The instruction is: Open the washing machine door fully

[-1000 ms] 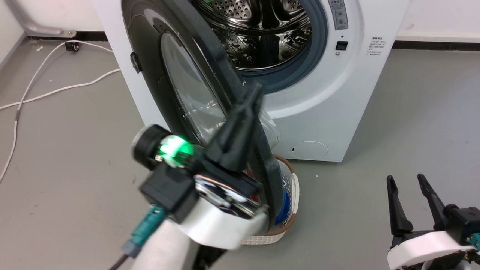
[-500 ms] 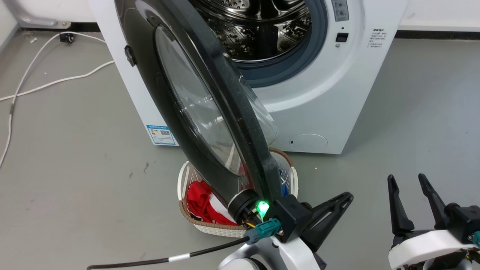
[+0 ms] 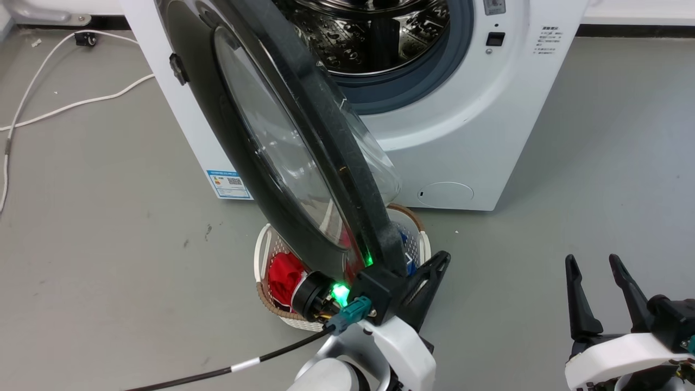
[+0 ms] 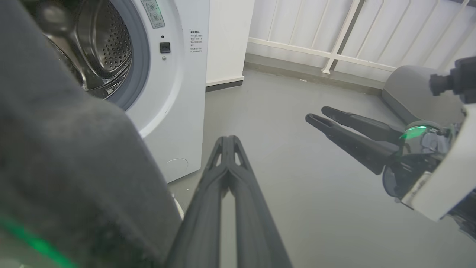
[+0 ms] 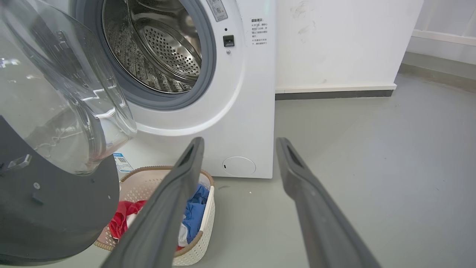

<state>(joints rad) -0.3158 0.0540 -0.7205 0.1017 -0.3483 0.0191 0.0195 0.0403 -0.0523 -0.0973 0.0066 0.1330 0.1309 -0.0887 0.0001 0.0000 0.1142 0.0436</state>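
In front of the one washing machine, I see its single washing machine door swung out over one laundry basket.
I count two grippers. The left gripper is pinched closed on nothing beside the door's lower rim, tucked closer than half a second ago. The right gripper is spread wide, well apart, unchanged.

Head looks steeply down; both wrist views share the washing machine
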